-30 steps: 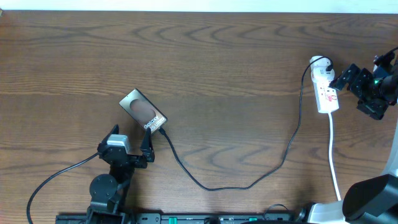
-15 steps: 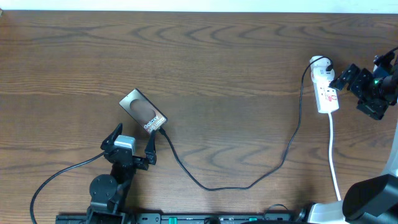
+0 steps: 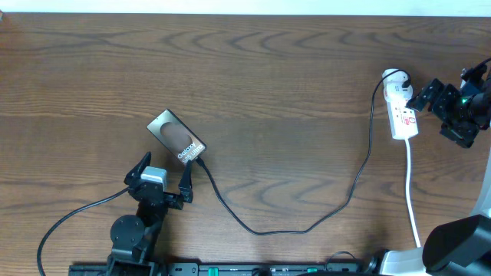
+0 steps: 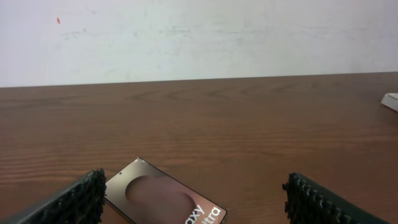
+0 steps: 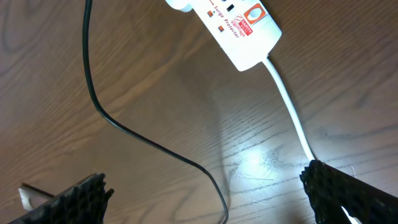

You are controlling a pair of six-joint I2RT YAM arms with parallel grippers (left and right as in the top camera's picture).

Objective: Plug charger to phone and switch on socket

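Phone (image 3: 177, 138), flat on the counter (image 3: 276, 77) with charger (image 3: 307, 228) tip at its edge, is faced by the open left pincer (image 3: 163, 172), the open right pincer (image 3: 422, 98) being held beside the socket (image 3: 403, 115), presumably for switching.

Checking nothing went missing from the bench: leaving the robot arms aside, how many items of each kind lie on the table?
Phone: 1
Charger cable: 1
Power strip: 1
Total: 3

Brown wooden table (image 3: 268, 92), white wall (image 4: 199, 37)
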